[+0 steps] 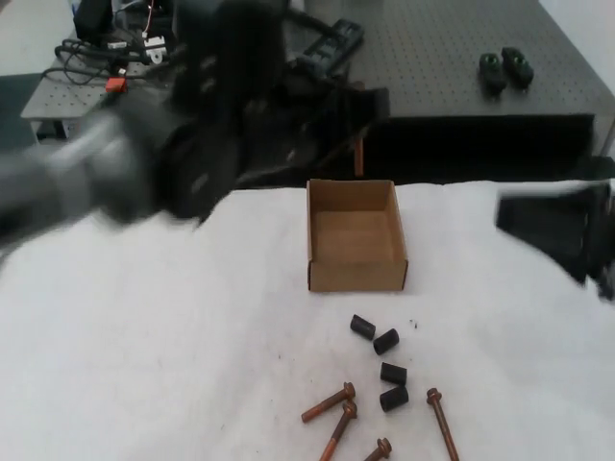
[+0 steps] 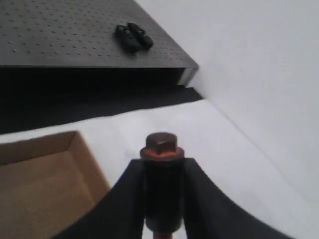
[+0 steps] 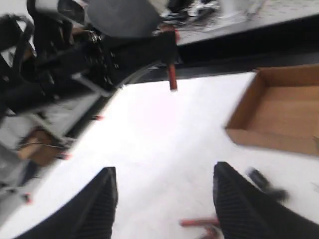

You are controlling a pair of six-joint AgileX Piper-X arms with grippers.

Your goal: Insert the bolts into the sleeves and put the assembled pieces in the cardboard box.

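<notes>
My left gripper is shut on a copper-coloured bolt that sits in a black sleeve. It hangs in the air above the far rim of the open cardboard box. In the high view the held bolt points down from the left gripper. Several loose black sleeves and several bare bolts lie on the white cloth in front of the box. My right gripper is open and holds nothing, low over the cloth. The right arm is at the right edge.
A white cloth covers the bench. Behind it stands a black perforated table with two small black parts. Cables and gear lie at the back left. The box's inside holds nothing that I can see.
</notes>
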